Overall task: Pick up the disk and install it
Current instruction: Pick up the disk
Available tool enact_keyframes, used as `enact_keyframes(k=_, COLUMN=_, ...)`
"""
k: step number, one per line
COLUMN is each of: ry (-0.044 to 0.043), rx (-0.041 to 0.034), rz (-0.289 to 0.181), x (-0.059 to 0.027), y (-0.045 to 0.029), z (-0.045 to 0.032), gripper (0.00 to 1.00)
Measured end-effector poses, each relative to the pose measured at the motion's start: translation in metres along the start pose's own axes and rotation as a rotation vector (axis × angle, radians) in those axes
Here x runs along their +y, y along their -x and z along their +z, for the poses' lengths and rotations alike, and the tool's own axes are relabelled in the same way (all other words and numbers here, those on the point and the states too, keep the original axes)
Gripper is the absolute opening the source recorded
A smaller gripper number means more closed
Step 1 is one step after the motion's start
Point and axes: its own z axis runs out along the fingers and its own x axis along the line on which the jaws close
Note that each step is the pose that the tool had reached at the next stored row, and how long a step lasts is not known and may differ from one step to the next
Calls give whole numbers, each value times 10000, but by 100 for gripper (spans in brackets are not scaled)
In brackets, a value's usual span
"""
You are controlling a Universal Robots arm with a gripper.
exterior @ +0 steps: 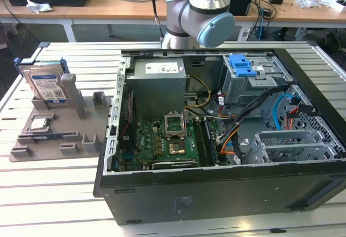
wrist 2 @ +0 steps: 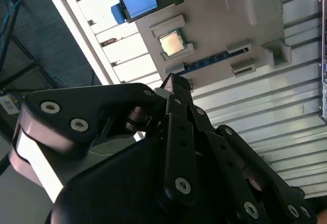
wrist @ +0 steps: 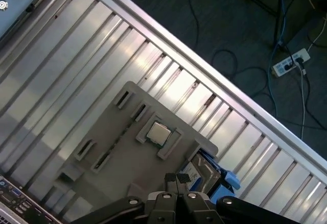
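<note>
One disk (exterior: 47,86), upright in a slot of the grey tray (exterior: 81,126), untouched; one gripper (wrist 2: 172,81) apart from it, fingers closed together, holding nothing.

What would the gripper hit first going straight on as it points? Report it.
Probably the grey holder tray, on its surface between the processor chip and the disk. The gripper seems above it, though depth is unclear.

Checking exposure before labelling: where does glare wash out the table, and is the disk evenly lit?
In the second wrist view the table burns out to white beside the disk; in the first wrist view its slats carry bright streaks; in the exterior view the disk is evenly lit, while the computer case is shadowed inside.
</note>
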Motion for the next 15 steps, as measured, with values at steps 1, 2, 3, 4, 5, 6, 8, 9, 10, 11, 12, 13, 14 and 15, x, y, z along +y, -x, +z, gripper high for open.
enact_keyframes(k=1, ry=-2, rx=-6, rz=123, x=0, y=0, z=0, gripper=11)
enact_keyframes(k=2, ry=-4, rx=-10, rz=211, x=0, y=0, z=0, gripper=11)
enact_keyframes(k=3, ry=-8, rx=-17, rz=367, x=0, y=0, z=0, gripper=11)
enact_keyframes(k=4, ry=-12, rx=-25, rz=535, x=0, y=0, z=0, gripper=11)
enact_keyframes(k=5, ry=-14, rx=-28, rz=616, x=0, y=0, z=0, gripper=11)
enact_keyframes(k=6, ry=-15, rx=-32, rz=701, x=0, y=0, z=0, gripper=11)
enact_keyframes(k=8, ry=-22, rx=-44, rz=978, x=0, y=0, z=0, gripper=11)
enact_keyframes(k=9, ry=-24, rx=-48, rz=1053, x=0, y=0, z=0, gripper=11)
enact_keyframes(k=10, ry=-25, rx=-51, rz=1120, x=0, y=0, z=0, gripper=11)
enact_keyframes(k=11, ry=-27, rx=-54, rz=1191, x=0, y=0, z=0, gripper=11)
enact_keyframes(k=12, ry=-28, rx=-57, rz=1253, x=0, y=0, z=0, gripper=11)
enact_keyframes(k=13, ry=-31, rx=-63, rz=1386, x=0, y=0, z=0, gripper=11)
enact_keyframes(k=14, ry=-33, rx=-66, rz=1451, x=0, y=0, z=0, gripper=11)
enact_keyframes(k=15, ry=-34, rx=-69, rz=1510, x=0, y=0, z=0, gripper=11)
